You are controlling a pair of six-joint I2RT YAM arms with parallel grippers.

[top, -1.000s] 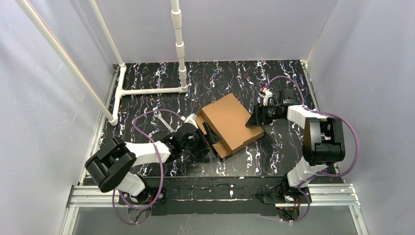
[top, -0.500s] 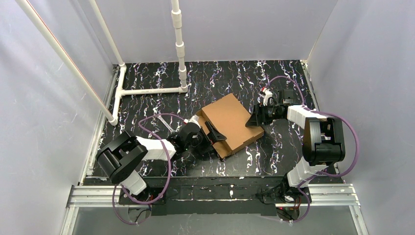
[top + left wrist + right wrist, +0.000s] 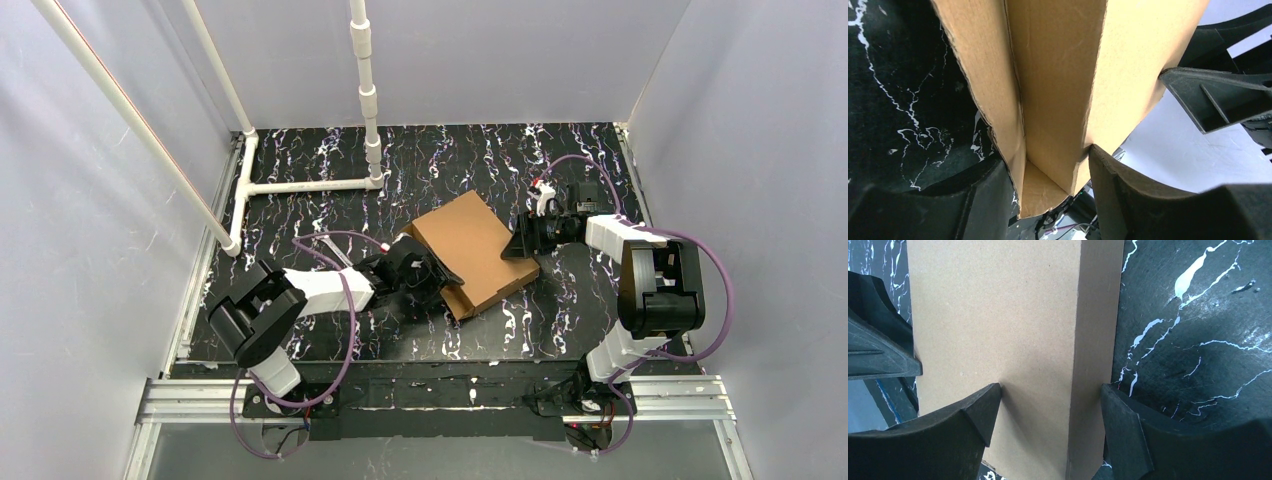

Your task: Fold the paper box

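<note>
1. From above, the paper box lies skewed near the middle of the table. The left gripper meets its near-left edge and the right gripper its right corner. A white pipe frame sits toward the far-left corner.
2. At the left wrist, the left gripper is closing on a doubled cardboard wall of the paper box, with one finger on either side of it.
3. At the right wrist, the right gripper straddles a box edge. Its jaws are spread wide, one finger on the broad face and the other on the narrow side, grasping the box.
</note>
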